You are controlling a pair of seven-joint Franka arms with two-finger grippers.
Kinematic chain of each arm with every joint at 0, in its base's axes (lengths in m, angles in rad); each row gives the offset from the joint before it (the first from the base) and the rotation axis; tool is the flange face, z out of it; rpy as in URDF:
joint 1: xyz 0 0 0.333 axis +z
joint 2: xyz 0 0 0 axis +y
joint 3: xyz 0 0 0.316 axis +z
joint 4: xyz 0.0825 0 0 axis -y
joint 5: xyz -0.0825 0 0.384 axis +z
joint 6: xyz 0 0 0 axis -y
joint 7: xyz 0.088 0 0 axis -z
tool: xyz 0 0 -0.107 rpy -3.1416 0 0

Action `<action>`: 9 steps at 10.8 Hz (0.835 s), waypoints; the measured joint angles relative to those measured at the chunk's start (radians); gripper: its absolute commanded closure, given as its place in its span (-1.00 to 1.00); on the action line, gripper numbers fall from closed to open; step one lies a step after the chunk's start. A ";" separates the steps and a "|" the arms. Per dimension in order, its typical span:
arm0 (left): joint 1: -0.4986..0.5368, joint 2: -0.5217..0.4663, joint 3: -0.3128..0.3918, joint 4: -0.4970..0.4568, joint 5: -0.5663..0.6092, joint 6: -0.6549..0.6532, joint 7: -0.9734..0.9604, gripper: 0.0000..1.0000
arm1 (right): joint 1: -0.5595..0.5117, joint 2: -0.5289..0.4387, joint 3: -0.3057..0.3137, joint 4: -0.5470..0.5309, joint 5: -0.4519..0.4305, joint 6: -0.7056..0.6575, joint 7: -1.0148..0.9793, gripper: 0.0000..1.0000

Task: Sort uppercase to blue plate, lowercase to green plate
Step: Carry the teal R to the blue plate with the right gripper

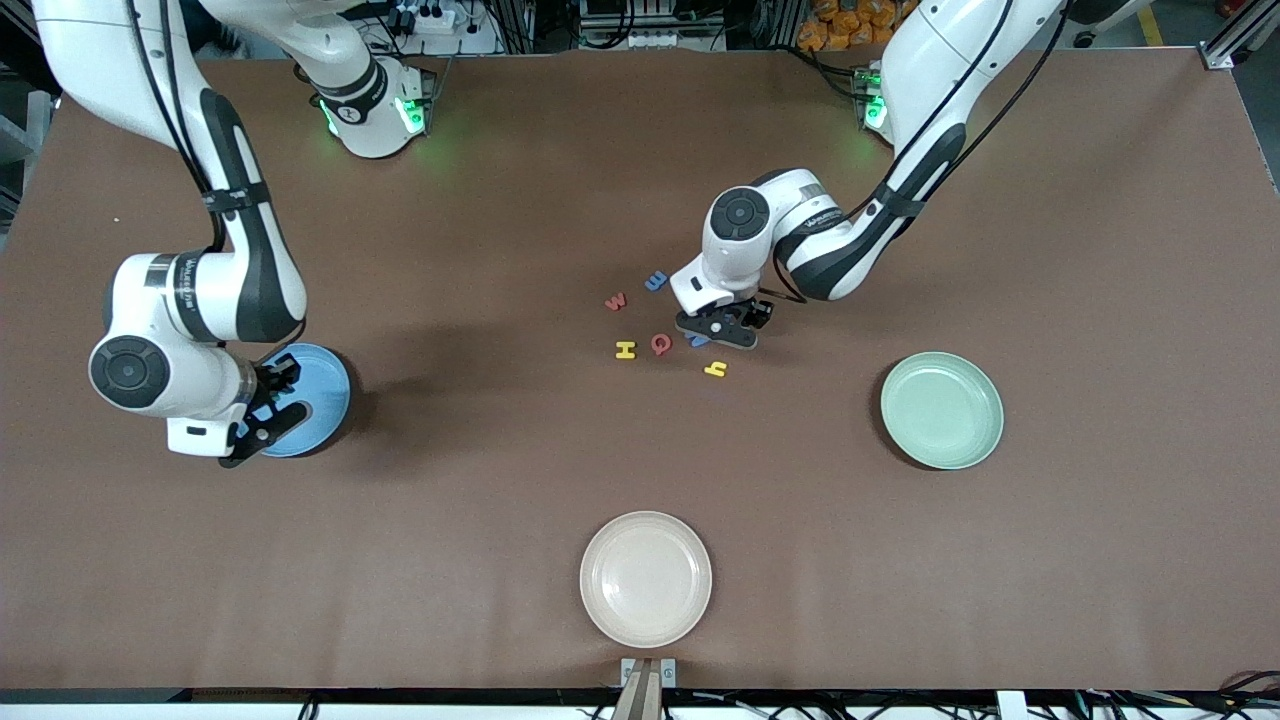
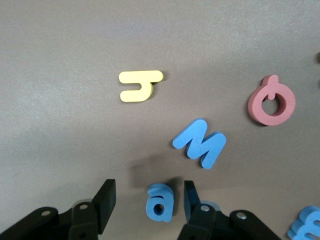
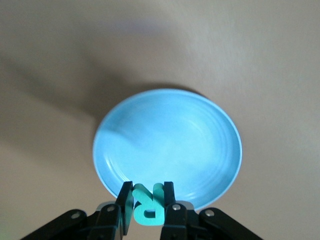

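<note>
Right gripper [image 3: 148, 202] over blue plate [image 3: 200, 135], fingers clamped on teal R [image 3: 146, 206]. Left gripper [image 2: 149, 197] low, fingers apart astride blue a [image 2: 159, 202].

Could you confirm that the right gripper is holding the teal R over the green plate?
Not quite: the right gripper does hold the teal R, but over the blue plate, as the right wrist view shows.

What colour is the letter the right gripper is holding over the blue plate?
Teal: the R in the right gripper, over the blue plate. Right wrist view shows it best.
</note>
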 measured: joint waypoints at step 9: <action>0.006 0.009 -0.001 -0.004 0.000 0.000 -0.001 -0.27 | -0.047 0.098 -0.064 -0.119 -0.004 0.217 -0.158 0.64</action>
